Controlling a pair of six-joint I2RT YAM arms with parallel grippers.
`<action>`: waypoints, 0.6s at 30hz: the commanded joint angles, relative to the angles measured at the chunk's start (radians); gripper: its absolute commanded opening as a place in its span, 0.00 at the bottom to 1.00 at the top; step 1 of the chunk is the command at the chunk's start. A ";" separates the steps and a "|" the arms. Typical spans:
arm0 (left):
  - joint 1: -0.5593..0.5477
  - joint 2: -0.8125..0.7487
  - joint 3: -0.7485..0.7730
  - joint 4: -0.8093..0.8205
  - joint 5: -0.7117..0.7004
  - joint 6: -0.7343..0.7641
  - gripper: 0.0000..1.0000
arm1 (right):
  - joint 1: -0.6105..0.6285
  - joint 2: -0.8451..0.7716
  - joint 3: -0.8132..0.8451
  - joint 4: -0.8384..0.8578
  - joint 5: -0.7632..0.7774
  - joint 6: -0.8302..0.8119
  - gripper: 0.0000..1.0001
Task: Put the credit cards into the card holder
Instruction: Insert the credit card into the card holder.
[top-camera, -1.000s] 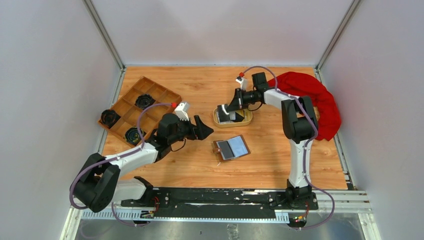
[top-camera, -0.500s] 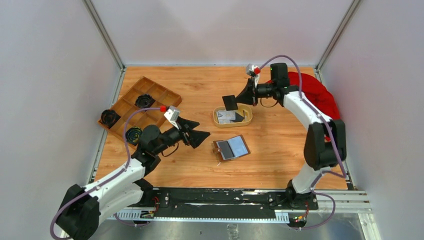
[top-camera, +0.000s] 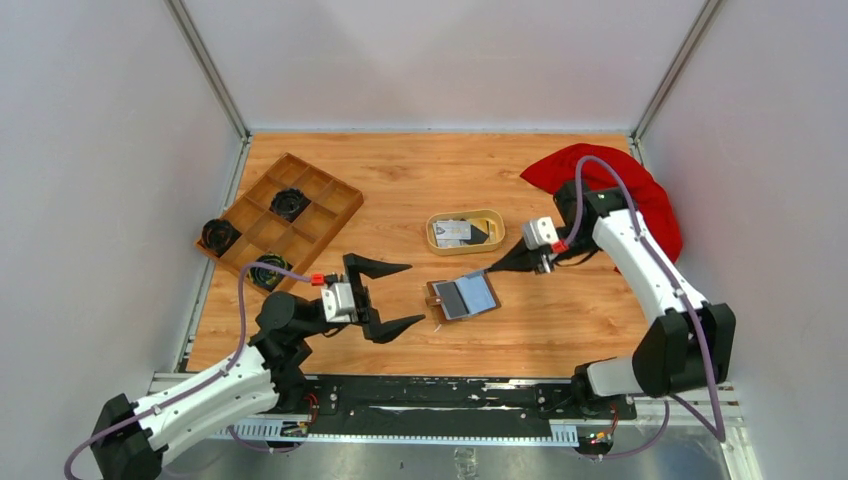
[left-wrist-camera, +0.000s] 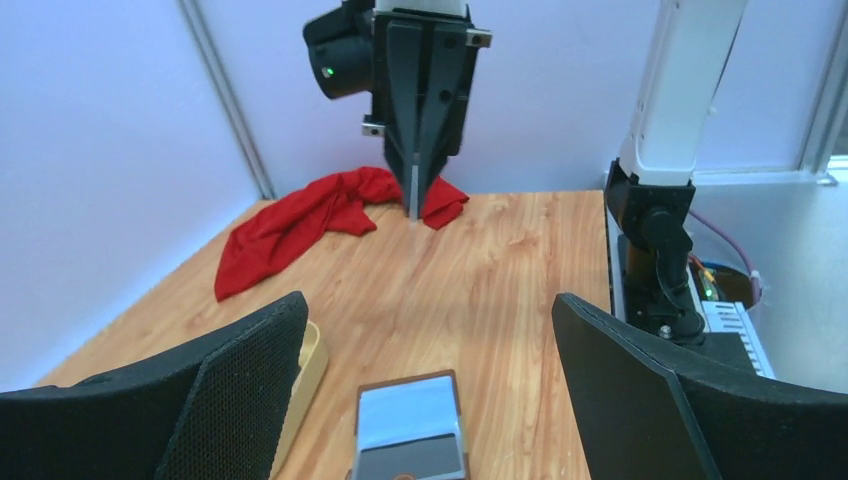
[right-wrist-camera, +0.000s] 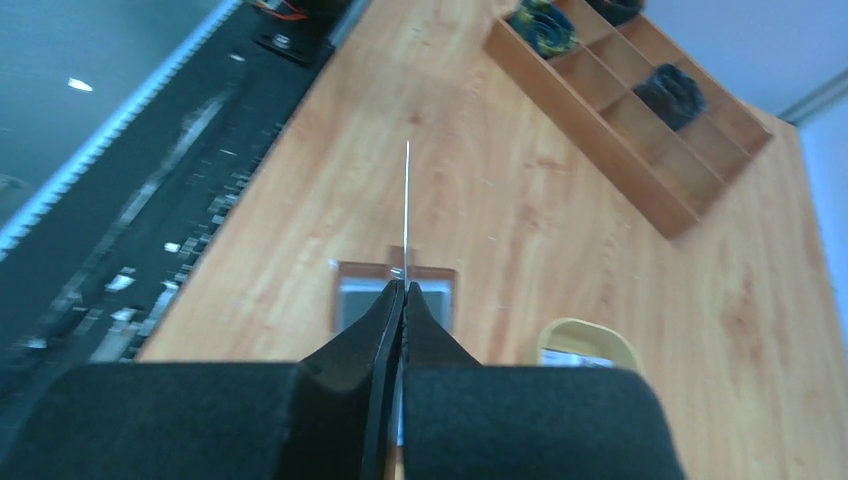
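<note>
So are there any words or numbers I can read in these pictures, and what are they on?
No text can be read anywhere in these views.
Whitish card in the tan dish: it has dark print, but it is too small to read.
Held card in the right end effector: it is seen edge-on, so its faces are hidden.
Card holder: no print shows.
</note>
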 joint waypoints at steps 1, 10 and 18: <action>-0.069 0.022 -0.013 0.020 -0.049 0.209 0.97 | 0.017 -0.125 -0.089 -0.293 -0.043 -0.746 0.00; -0.232 0.255 0.084 0.021 -0.147 0.213 0.87 | 0.018 -0.201 -0.182 -0.293 -0.062 -0.757 0.00; -0.281 0.449 0.162 0.156 -0.178 0.130 0.73 | 0.018 -0.181 -0.197 -0.294 -0.074 -0.747 0.00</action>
